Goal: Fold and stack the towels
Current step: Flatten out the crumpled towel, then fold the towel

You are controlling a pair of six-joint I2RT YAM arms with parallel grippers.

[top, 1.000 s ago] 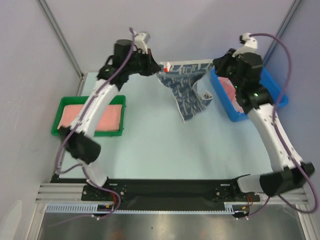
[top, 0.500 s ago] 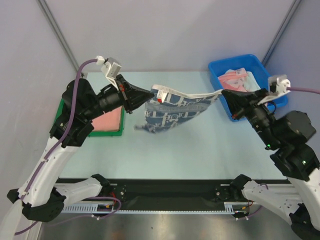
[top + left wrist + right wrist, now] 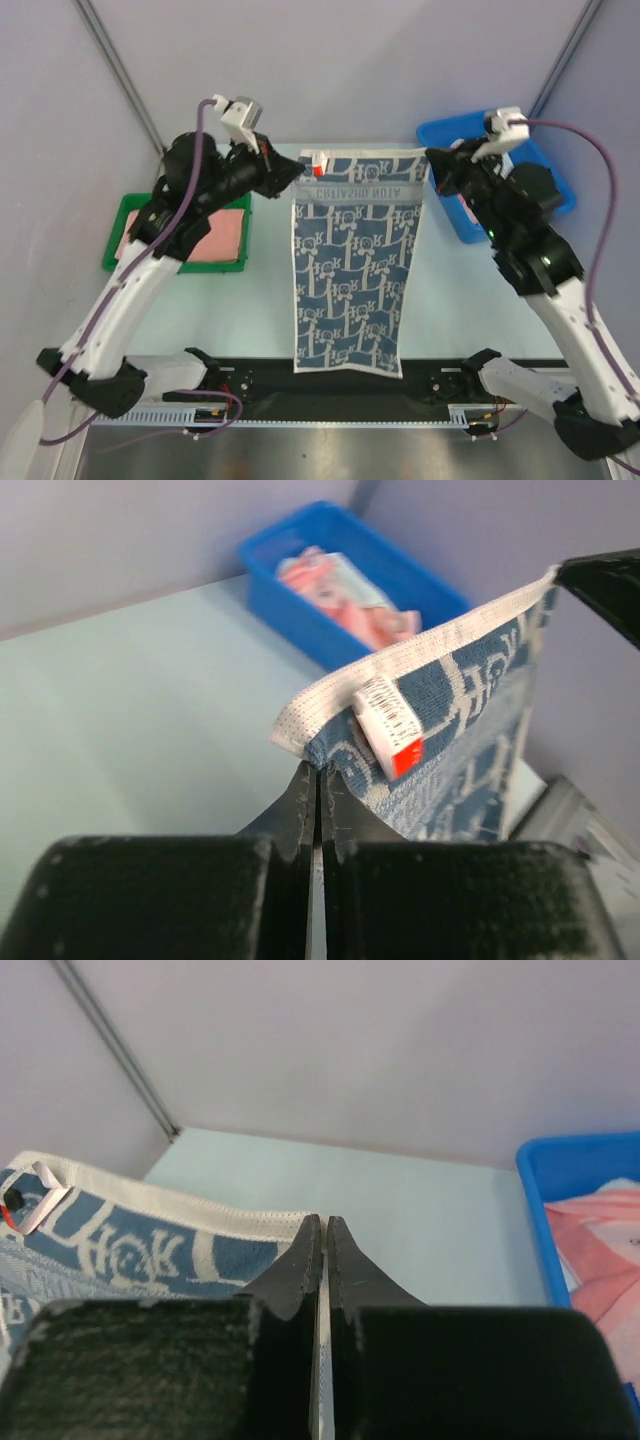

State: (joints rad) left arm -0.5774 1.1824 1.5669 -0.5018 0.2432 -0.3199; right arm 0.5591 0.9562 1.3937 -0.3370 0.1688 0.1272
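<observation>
- Patterned towel (image 3: 348, 270): showing navy ground with white repeating figure motif; white woven border running along top edge, white lettering band sitting beneath it.
- Tag (image 3: 388, 725) on towel: showing white with fine dark print, red tip.
- Bin (image 3: 310, 630): showing solid blue.
- Pink towels (image 3: 340, 580) in bin: showing salmon with paler patches.
- Tray (image 3: 215, 266): showing plain green.
- Salmon-pink towel (image 3: 228, 235) in tray: showing no pattern.
- Table (image 3: 250, 320): showing pale mint.
</observation>
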